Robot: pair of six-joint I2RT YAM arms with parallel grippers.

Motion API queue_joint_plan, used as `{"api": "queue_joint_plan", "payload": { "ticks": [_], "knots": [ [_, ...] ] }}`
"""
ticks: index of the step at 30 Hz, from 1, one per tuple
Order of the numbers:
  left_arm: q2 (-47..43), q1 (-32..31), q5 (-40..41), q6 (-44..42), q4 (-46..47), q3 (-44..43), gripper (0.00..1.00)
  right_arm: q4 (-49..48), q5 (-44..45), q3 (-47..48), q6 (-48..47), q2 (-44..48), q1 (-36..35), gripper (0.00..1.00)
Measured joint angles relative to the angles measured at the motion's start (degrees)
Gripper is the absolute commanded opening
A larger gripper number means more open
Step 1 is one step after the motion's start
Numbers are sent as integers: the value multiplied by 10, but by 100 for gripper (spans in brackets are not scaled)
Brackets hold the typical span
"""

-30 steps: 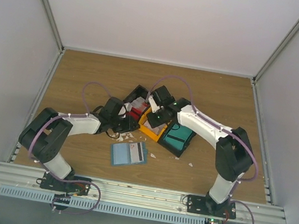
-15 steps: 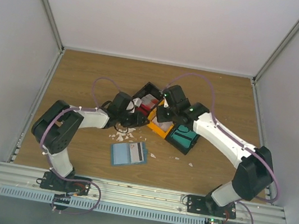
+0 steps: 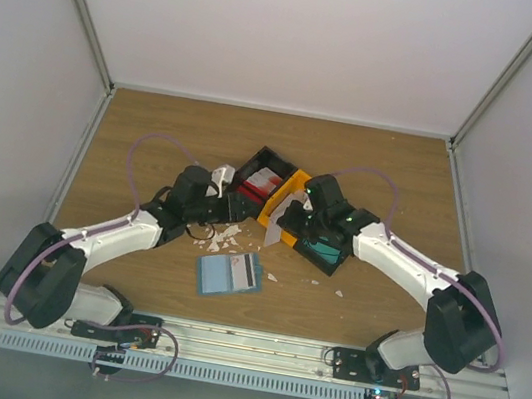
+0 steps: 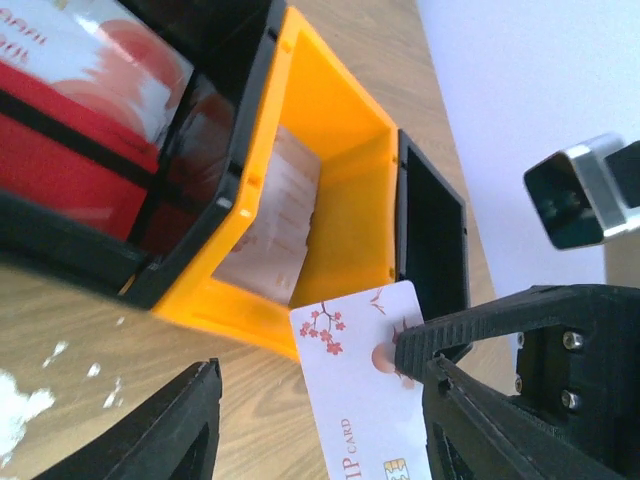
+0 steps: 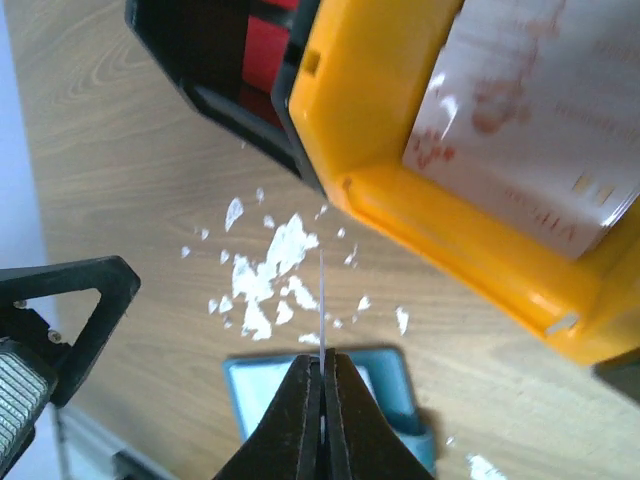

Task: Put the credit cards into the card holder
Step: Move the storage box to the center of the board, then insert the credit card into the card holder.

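**Right pincer grips a card by the orange bin**

My right pincer [image 5: 322, 358] is clamped on a white credit card [image 4: 352, 400] with pink blossom print. I hold it on edge in the air, just in front of the orange bin [image 4: 340, 130]. My left pincer [image 3: 232, 211] stands wide, gripping nothing. The card holder [image 3: 217, 275] lies open on the tabletop [image 3: 392, 169] beside white scraps [image 5: 265, 275], with a dark-striped card [image 3: 247, 274] on its right half. A second card [image 5: 530, 110] leans inside the orange bin.

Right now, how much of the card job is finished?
One dark-striped card already lies on the open card holder; whether it is tucked in, I cannot tell. The right gripper pinches a white card. At least one pale card waits in the orange bin.
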State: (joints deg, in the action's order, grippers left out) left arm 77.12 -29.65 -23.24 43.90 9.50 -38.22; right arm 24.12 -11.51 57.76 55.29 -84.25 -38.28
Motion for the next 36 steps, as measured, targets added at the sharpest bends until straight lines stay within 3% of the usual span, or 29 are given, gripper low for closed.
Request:
{"api": "queue_joint_plan", "payload": {
  "ticks": [7,13,28,36],
  "knots": [
    [-84,0,36,7,-85,47,62,-93,-117,-54,102,5,-2,0],
    [-171,0,50,14,-172,97,61,-152,-155,-98,101,0,-31,1],
    [-270,-9,47,53,-288,189,36,-249,-110,-158,22,-57,-134,0],
    [-254,-23,50,79,-291,210,32,-330,-74,-174,40,-94,-149,0]
  ]
}}
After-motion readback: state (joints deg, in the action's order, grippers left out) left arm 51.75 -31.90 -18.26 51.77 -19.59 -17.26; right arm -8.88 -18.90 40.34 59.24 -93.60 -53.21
